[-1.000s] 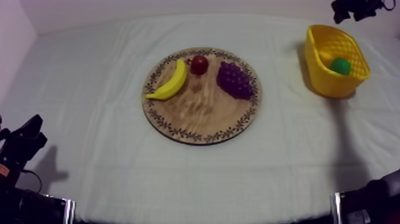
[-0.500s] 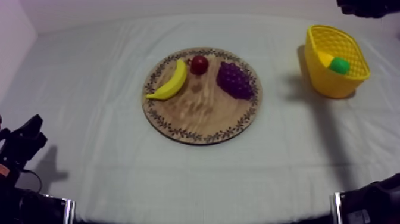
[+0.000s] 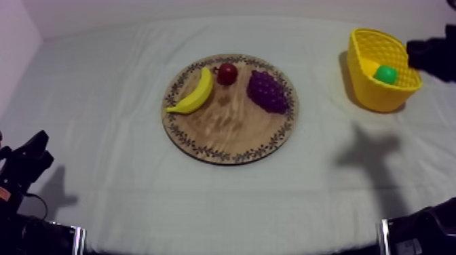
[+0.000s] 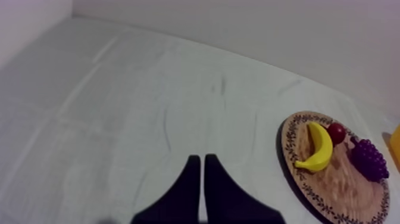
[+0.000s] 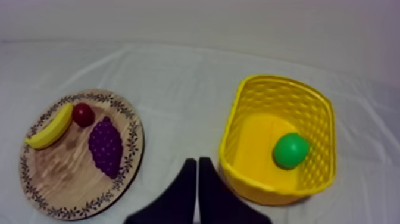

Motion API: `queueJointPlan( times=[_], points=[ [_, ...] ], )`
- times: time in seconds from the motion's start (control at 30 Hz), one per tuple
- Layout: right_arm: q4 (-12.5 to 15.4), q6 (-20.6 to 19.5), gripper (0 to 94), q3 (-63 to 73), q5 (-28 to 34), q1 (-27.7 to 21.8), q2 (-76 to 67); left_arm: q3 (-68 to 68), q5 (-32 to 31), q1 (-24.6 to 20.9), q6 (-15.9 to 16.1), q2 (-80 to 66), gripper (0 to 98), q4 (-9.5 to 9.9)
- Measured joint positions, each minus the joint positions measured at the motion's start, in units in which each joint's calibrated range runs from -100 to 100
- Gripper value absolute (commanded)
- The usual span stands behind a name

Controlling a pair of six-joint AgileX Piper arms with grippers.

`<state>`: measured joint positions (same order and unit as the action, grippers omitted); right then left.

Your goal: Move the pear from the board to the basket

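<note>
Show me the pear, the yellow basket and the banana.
pear (image 5: 290,151), right wrist view, its green middle.
yellow basket (image 5: 262,190), right wrist view, its near wall.
banana (image 3: 195,91), top view, middle of its curve.

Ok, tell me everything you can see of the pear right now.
The pear is a smooth, bright green toy, plastic by its look, showing as a rounded shape; no stalk can be made out. It lies inside the yellow basket, on its floor toward the side away from the wooden board. Only the basket touches it; the right end effector, shut on nothing, is outside the basket.
</note>
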<state>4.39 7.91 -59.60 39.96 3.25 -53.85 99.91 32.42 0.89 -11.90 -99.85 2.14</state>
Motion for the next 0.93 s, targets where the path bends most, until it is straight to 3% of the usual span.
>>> queueJointPlan(
  times=[0.13,0.27,0.43,0.53,0.7,0.8,0.93],
  points=[
    [7.09,2.72,0.5,-11.16,-3.62,-1.30,-9.30,0.00,0.00,0.00,0.00,0.00,0.1,0.00],
    [13.34,5.93,0.5,-22.39,-1.77,-2.27,-18.36,0.00,0.00,0.00,0.00,0.00,0.1,0.00],
    [14.92,7.03,0.4,-31.26,3.80,-2.83,-29.02,0.00,0.00,0.00,0.00,0.00,0.1,0.00],
    [11.99,5.47,0.4,-33.78,6.72,-2.96,-34.70,0.00,0.00,0.00,0.00,0.00,0.1,0.00],
    [2.48,-0.59,0.5,-37.00,7.39,-3.63,-40.72,0.00,0.00,0.00,0.00,0.00,0.1,0.00],
    [-1.12,-5.90,0.5,-38.81,3.33,-3.91,-41.69,0.00,0.00,0.00,0.00,0.00,0.1,0.00],
    [-2.70,-11.23,0.5,-39.77,-2.90,-4.27,-41.75,0.00,0.00,0.00,0.00,0.00,0.1,0.00]
  ],
)
